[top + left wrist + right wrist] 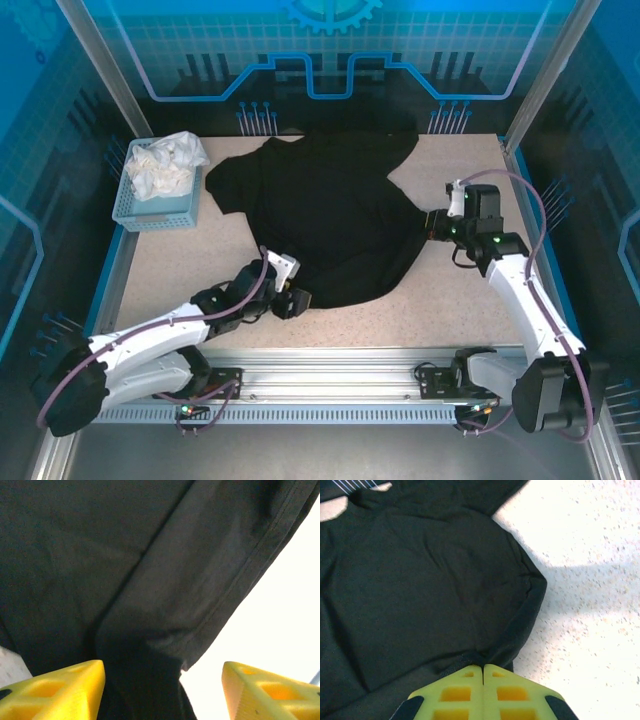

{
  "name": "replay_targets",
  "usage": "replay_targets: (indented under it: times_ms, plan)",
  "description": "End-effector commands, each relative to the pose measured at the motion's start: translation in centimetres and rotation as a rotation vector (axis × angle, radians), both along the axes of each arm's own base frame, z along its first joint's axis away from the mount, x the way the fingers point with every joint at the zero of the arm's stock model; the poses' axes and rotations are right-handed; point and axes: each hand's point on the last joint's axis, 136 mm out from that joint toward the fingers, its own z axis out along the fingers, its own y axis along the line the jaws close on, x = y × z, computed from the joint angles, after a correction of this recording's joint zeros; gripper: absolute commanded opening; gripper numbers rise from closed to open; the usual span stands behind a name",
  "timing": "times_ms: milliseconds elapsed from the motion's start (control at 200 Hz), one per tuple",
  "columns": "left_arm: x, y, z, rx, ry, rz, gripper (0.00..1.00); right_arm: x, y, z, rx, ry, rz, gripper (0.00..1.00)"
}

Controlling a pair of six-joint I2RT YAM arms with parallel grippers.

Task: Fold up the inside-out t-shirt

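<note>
t-shirt (330,220): black, soft, kinda rumpled, lay on the speckled table (480,310)
left gripper (290,298): low at the hem, jaws apart
right gripper (484,672): jaws together, pinching the t-shirt's edge

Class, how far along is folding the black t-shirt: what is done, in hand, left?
Done: the t-shirt lies spread on the table, no neat fold visible. In hand: the right claw is shut on its right edge; the left claw stands open at the near edge. Left: all the folding.

The right gripper (484,672) pinches, jaws together, an edge of the black t-shirt (420,580) on the speckled table (590,605).
</note>
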Motion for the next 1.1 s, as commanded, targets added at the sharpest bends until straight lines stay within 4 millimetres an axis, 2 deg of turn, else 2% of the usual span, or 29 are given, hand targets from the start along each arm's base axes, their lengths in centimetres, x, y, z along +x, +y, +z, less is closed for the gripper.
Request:
replay_targets:
  times_ms: [0, 150, 260, 355, 440, 590, 825, 1095]
  plan:
    - [3.0, -2.1, 5.2, -0.035, -0.191, -0.012, 0.69, -0.3, 0.7, 3.4, 0.05, -0.061, 0.051, 0.0]
    - [4.9, -5.7, 6.5, -0.047, -0.225, -0.076, 0.77, -1.0, 1.4, 5.3, 0.078, -0.085, 0.083, 0.0]
    - [5.0, -10.0, 6.8, -0.07, -0.23, -0.187, 0.78, -1.3, 1.9, 5.8, 0.097, -0.083, 0.107, 0.0]
    - [4.4, -14.1, 6.0, -0.062, -0.223, -0.304, 0.79, -1.4, 2.0, 5.8, 0.102, -0.08, 0.116, 0.0]
    - [4.9, -16.3, 4.5, -0.037, -0.198, -0.341, 0.79, -1.4, 2.0, 5.6, 0.1, -0.076, 0.118, 0.0]
    - [6.0, -17.4, 1.2, 0.042, -0.171, -0.36, 0.77, -1.5, 2.0, 5.7, 0.097, -0.078, 0.118, 0.0]
    - [6.6, -17.4, -2.9, 0.1, -0.1, -0.366, 0.76, -1.4, 1.7, 5.4, 0.085, -0.073, 0.111, 0.0]
    - [6.9, -16.7, -5.2, 0.144, -0.061, -0.351, 0.74, -1.4, 1.4, 5.6, 0.079, -0.074, 0.104, 0.0]
